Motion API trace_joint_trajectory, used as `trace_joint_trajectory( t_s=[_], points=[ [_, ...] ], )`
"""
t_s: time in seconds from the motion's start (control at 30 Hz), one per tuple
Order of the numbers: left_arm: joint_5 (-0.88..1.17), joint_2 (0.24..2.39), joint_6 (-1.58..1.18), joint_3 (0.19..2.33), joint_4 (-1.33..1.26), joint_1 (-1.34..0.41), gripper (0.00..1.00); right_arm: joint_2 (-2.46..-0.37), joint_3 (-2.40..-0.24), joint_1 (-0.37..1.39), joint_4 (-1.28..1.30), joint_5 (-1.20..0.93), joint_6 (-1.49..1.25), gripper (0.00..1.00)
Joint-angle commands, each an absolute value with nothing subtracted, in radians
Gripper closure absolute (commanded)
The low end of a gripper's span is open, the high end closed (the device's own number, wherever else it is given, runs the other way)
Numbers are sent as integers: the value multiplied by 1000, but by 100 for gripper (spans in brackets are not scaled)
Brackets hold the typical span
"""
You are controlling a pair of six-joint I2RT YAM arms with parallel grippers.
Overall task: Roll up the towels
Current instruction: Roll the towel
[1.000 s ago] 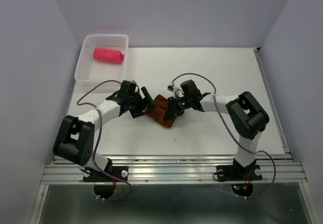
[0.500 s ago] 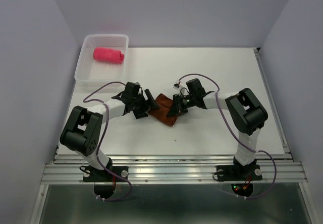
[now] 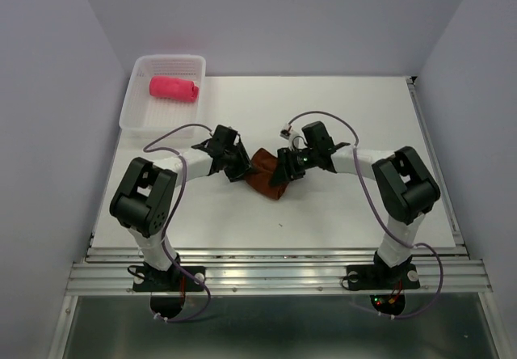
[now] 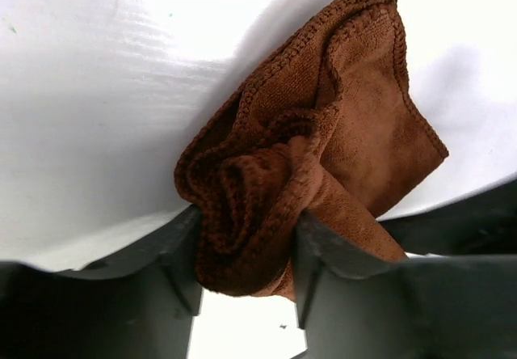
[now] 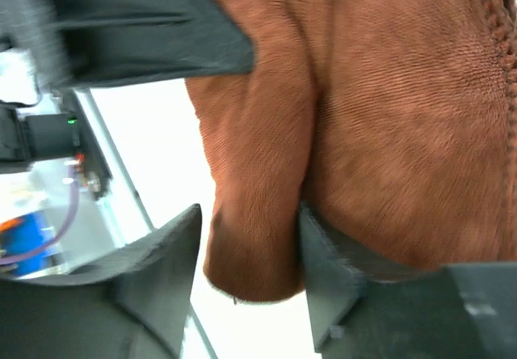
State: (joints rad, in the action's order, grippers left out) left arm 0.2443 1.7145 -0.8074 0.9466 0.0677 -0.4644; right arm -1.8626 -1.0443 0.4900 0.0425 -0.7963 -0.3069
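Pinching a bunched end of the rust-brown terry cloth towel (image 4: 355,133) with the left end effector (image 4: 246,270), jaws pressed against the wad on both sides so that it fills the gap between them. Reaching in from the opposite side with the right end effector (image 5: 246,250): a hanging fold of the same cloth between its half-spread jaws, touching one and just beside the other; cannot tell whether squeezed or merely straddled.

From above, lying crumpled near the middle of the white table (image 3: 363,116), directly between the two end effectors and touched by both. Probably held at both ends to gather the loose folds into one bundle and keep it from springing open; not yet a tidy roll, with one flat flap spread on the table.

Far off at the back left, lying inside the white perforated plastic basket (image 3: 133,110): the bright pink rolled cloth towel (image 3: 174,88), apparently finished and parked out of the way.

Worth watching: soft pile, likely to slump if either side lets go.
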Motion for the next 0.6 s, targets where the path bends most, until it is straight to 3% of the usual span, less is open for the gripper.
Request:
trace_joint_trajectory(
  t_s=[0.0,0.03,0.27,0.33,0.57],
  points=[
    [147,1746,-790,1008,158,-476,55,-1701,-1065,492,113,-674,-161,39],
    [144,1744,-784,1020,170,-479,56,-1654,-1063,506,123,-655,-134,33],
    [135,1729,-756,1060,241,-499,57,-1496,-1012,690,162,-337,33,19],
    [156,1724,-743,1065,247,-502,57,-1476,-1008,764,164,-209,67,18],
    [204,1723,-726,1060,261,-505,57,-1506,-993,865,124,-72,141,18]
  ],
)
